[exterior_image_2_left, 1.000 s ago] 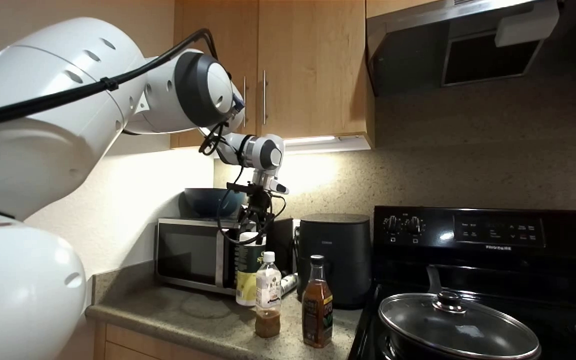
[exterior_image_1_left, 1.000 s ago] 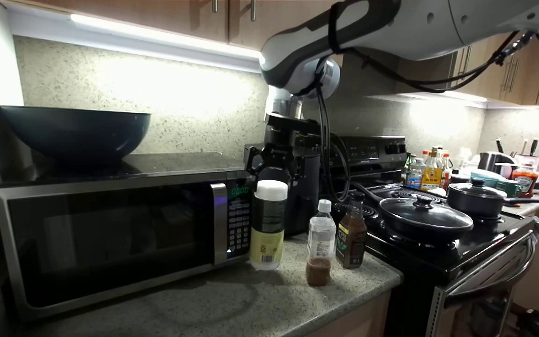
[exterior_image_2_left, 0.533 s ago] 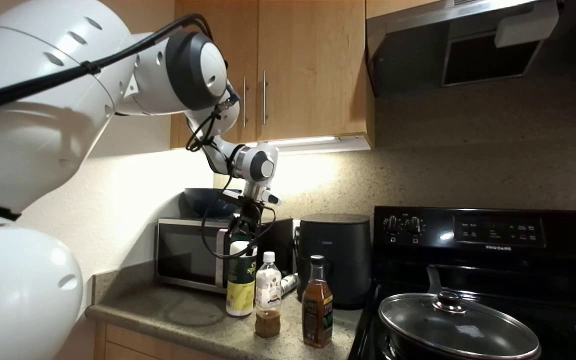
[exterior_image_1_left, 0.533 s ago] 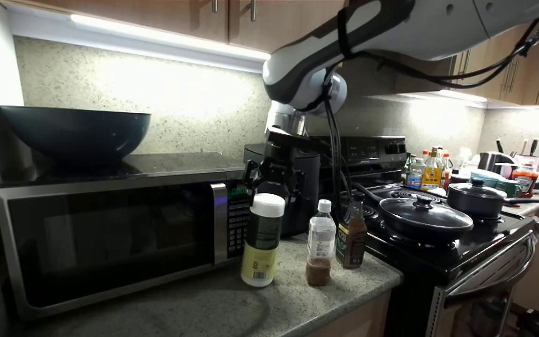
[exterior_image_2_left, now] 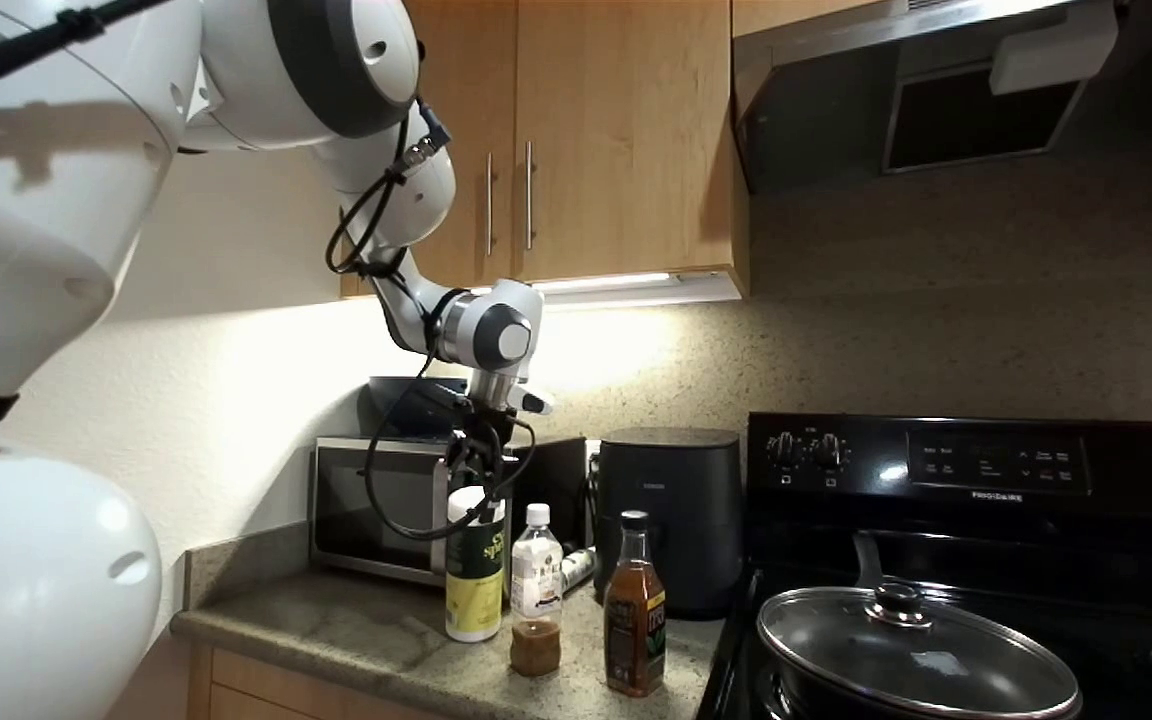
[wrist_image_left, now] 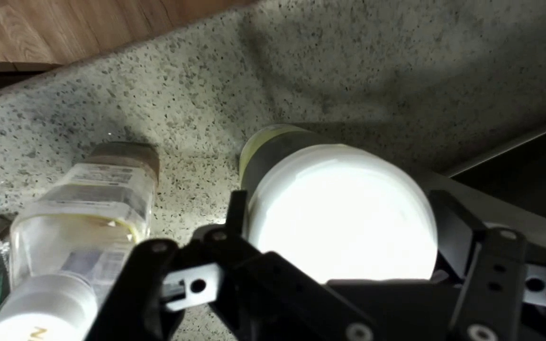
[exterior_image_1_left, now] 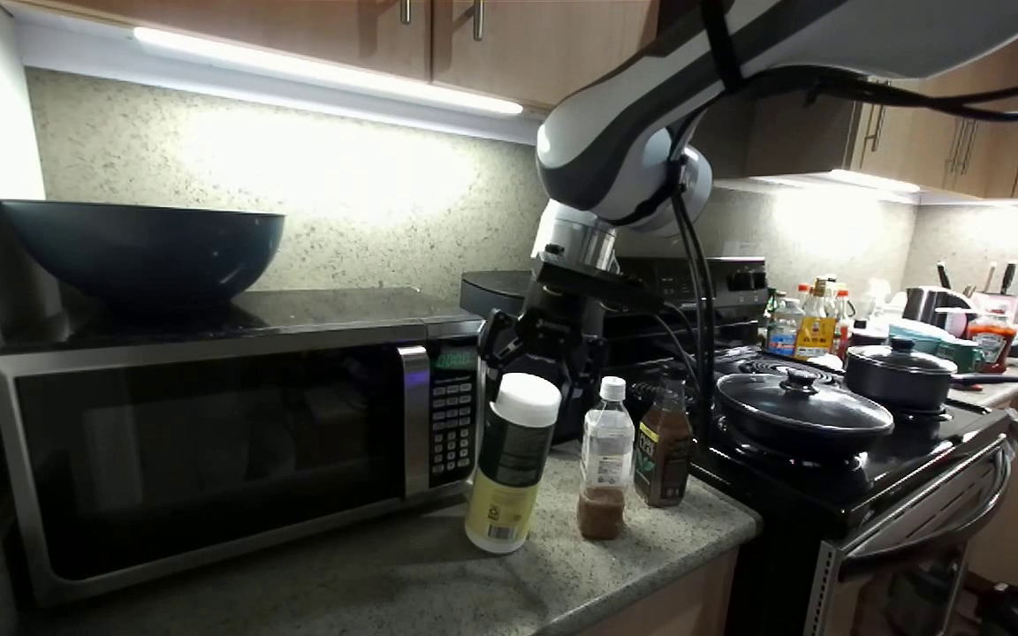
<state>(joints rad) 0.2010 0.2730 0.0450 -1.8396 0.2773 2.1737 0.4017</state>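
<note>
Leaning just right of the microwave (exterior_image_1_left: 208, 459), the dark-and-yellow canister (exterior_image_1_left: 509, 481) is held by the tool (wrist_image_left: 342, 220), whose fingers (wrist_image_left: 237, 213) press its white lid (exterior_image_1_left: 529, 397) from opposite sides. It looks like plastic: probably light for its bulk, fairly stiff, not fragile, though its contents cannot be seen. The glossy lid may slip or twist; the body just below would likely give a steadier hold.

Atop the microwave, the bowl (exterior_image_2_left: 428, 415) is partly covered by the tool and a looping cable (exterior_image_2_left: 424, 537) in an exterior view. Just right of the microwave, that cable also crosses the canister, and whether the canister's base touches the tabletop (exterior_image_1_left: 368, 583) I cannot tell. Farther right of the microwave, the clear bottle (exterior_image_2_left: 537, 590) hides one end of a pale cylinder (exterior_image_2_left: 579, 567). Farther right again from the microwave, the brown bottle (exterior_image_1_left: 664, 459) has a neck that melts into the black stove (exterior_image_1_left: 725, 305) in an exterior view, and the wrist view cuts it off. Well to the microwave's right, the lidded pan (exterior_image_2_left: 921, 650) runs out of frame at the bottom in an exterior view.
</note>
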